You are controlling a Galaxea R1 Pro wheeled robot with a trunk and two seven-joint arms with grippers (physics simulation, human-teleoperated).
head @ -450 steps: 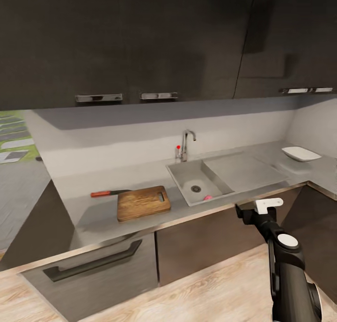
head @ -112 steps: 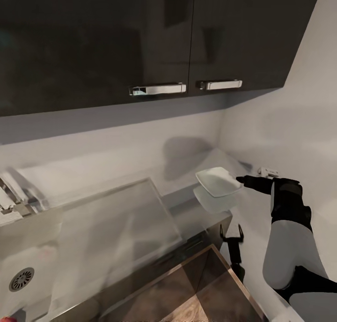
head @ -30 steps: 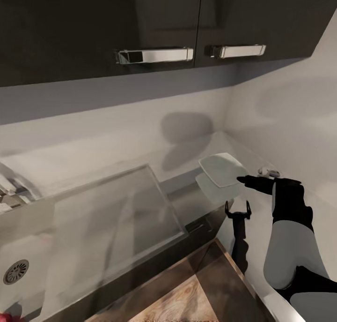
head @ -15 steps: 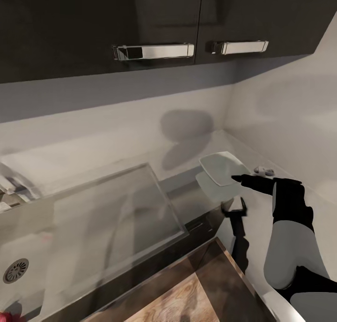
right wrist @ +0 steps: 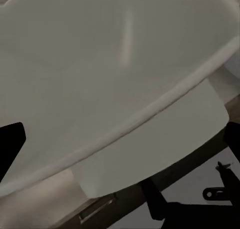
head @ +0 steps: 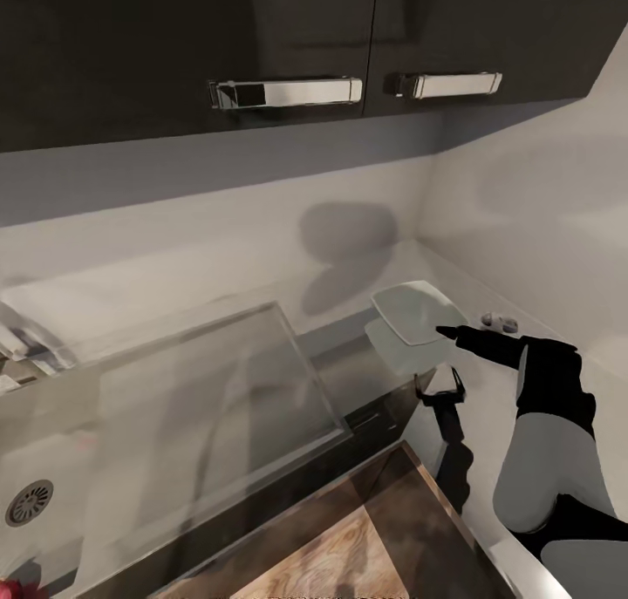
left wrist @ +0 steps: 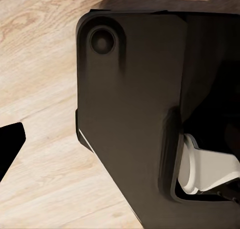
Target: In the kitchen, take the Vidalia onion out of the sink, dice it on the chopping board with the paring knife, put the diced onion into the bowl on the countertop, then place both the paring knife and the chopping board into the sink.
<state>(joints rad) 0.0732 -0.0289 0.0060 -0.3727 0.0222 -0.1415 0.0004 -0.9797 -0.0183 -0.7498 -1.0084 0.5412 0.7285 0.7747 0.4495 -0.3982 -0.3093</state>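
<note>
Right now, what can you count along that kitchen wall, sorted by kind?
White bowls: 1
Chrome cabinet handles: 2
Sink drains: 1
Robot tools: 1
Total: 5

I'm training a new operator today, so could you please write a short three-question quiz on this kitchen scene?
1. True or false: the right gripper is at the white bowl's rim.
2. Where does the sink drain sit in the head view? A) lower left B) upper right C) centre
3. Fill in: each dark wall cabinet has a chrome ____.

Key: 1 true; 2 A; 3 handle.
</note>
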